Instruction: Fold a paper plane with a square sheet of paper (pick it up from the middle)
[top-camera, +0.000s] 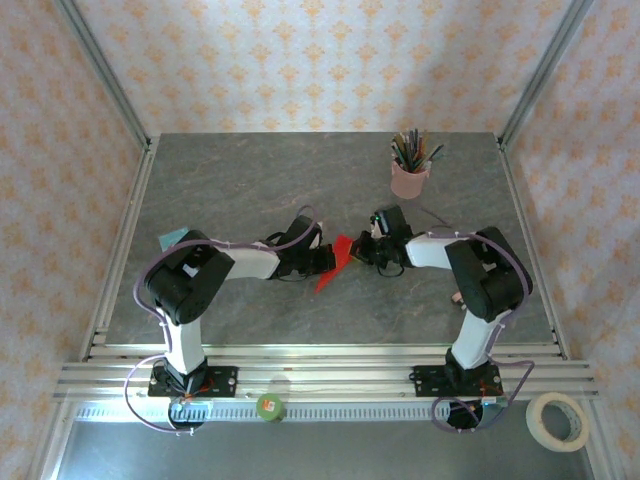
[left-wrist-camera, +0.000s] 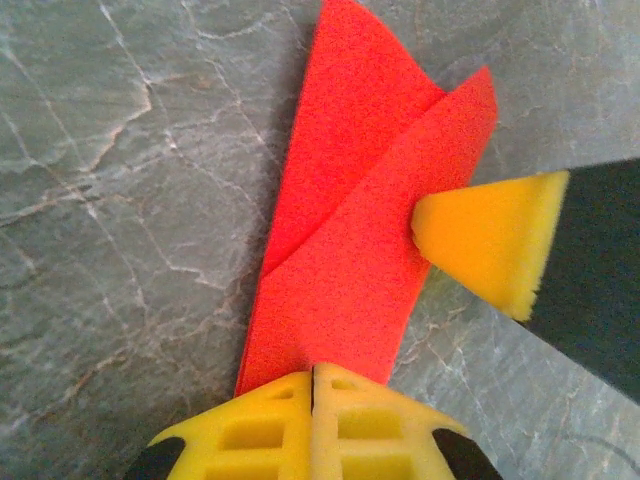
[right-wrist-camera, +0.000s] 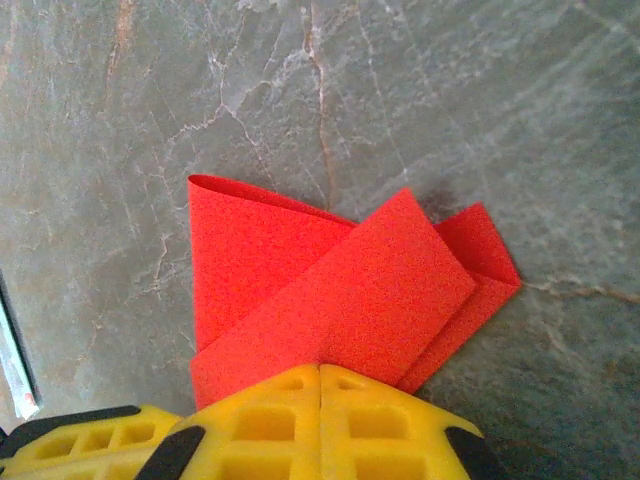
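**A:** From above, the paper (top-camera: 335, 262) is mid-tabletop (top-camera: 250, 190), caught between the left claw (top-camera: 322, 258) and right claw (top-camera: 364, 250). If they pull apart, it tears (thin stuff, I'd judge).

**B:** Pose?

**A:** Both arms bend at the elbow, forearms reaching inward.

**B:** Left wrist?

**A:** The left claw (left-wrist-camera: 312, 400) is clamped tight on the paper's end. A loose flap could spring open.

**B:** Right wrist?

**A:** The right claw (right-wrist-camera: 320, 395) is pinched tight on another edge.

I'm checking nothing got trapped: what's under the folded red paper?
Grey marbled tabletop shows around the red paper, which the left claw and right claw pinch shut. The patch directly beneath is covered, so anything flat there can't be seen.
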